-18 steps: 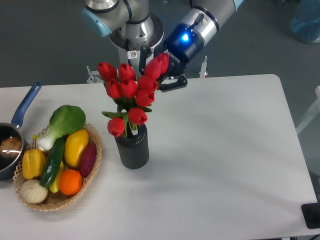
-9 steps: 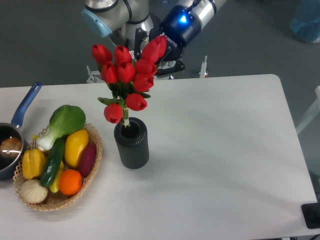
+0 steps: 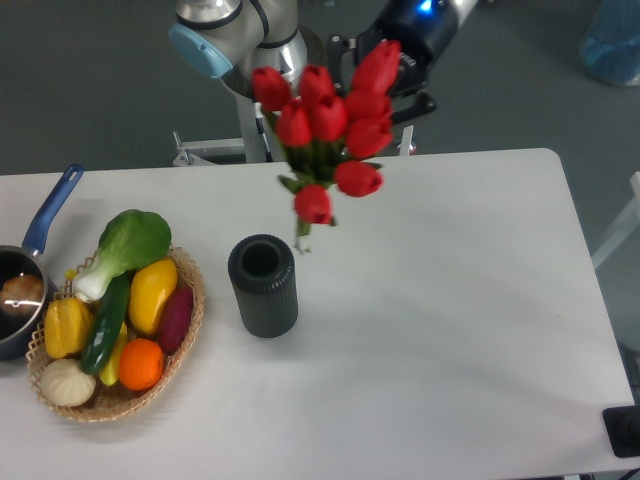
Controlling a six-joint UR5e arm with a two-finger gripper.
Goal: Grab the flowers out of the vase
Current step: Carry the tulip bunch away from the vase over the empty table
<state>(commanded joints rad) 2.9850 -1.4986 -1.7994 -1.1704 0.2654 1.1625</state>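
Gripper (image 3: 385, 75) clamps the bunch of red tulips with green stems (image 3: 330, 125), raised since half a second ago fully clear of the ribbed dark grey cylindrical vase (image 3: 263, 285), so extraction appears complete.

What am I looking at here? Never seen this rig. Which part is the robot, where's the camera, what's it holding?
One fixed camera looks down at a white table from the front. The grey and blue machine at the top is the robot arm; its gripper sits mostly behind the red tulips, so I cannot see how the jaws stand. The flowers hang in the air, stems clear of the vase, a dark ribbed cylinder standing upright with its mouth open. They appear to be carried by the arm. To the left, a wicker basket holds vegetables and fruit, and a blue-handled saucepan sits at the table's edge.
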